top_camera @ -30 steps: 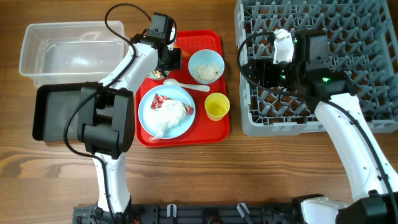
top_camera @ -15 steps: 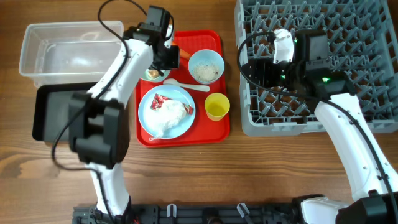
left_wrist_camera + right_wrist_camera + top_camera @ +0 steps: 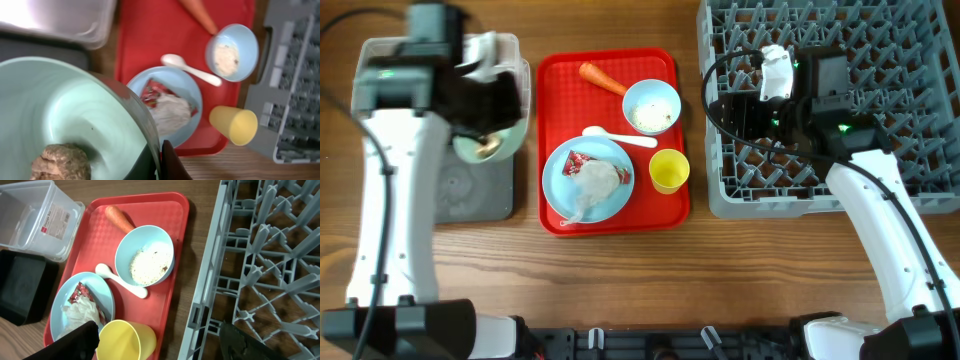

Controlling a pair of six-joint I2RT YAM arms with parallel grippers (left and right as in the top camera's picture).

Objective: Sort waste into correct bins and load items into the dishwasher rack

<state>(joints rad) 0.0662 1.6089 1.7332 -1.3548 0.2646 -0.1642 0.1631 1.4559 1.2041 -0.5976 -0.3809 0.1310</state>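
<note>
- Left gripper (image 3: pixel 159 162) clenched on the small round mint-green bowl (image 3: pixel 60 110) at its rim; brownish food scrap (image 3: pixel 60 162) inside; above shallow black tray (image 3: pixel 470 195);
- Right gripper (image 3: pixel 160 337) released, over grey-blue pegged plastic rack (image 3: pixel 880 60).

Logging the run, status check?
Left gripper shut on mint bowl, scraps inside, over clear tub and black tray. Right gripper open above rack edge. Nothing blocking.

Mint bowl (image 3: pixel 65 110), brown scrap (image 3: pixel 57 162) inside, aloft over black tray (image 3: pixel 470 195).
</note>
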